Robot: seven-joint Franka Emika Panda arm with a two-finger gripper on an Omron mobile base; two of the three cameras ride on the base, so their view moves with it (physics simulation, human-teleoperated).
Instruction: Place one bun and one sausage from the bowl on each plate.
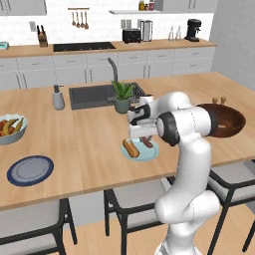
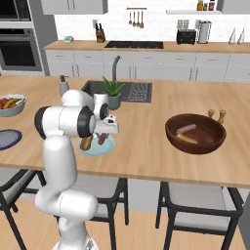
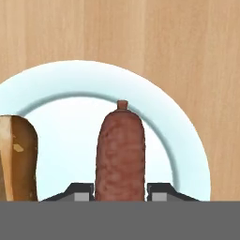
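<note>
My gripper [image 3: 119, 190] is shut on a reddish-brown sausage [image 3: 119, 150], which shows between the two fingertips [image 3: 82, 191]. It is held low over the pale light-blue plate [image 3: 154, 103]; I cannot tell whether it touches. A golden-tan bun [image 3: 18, 157] lies on that plate beside it. In the left base view the bun [image 1: 130, 148] sits on the plate [image 1: 149, 153] under the hand [image 1: 144, 137]. The dark wooden bowl [image 2: 195, 133] to the right holds another sausage [image 2: 186, 129] and bun [image 2: 185, 138]. The dark blue plate [image 1: 30, 170] lies bare at the far left.
A potted plant [image 1: 122, 97] stands just behind the light-blue plate, in front of the sink [image 1: 92, 94]. A pale fruit bowl [image 1: 10, 128] sits far left. Two small shakers [image 2: 216, 115] stand behind the wooden bowl. Stools [image 1: 132, 196] line the counter's near edge.
</note>
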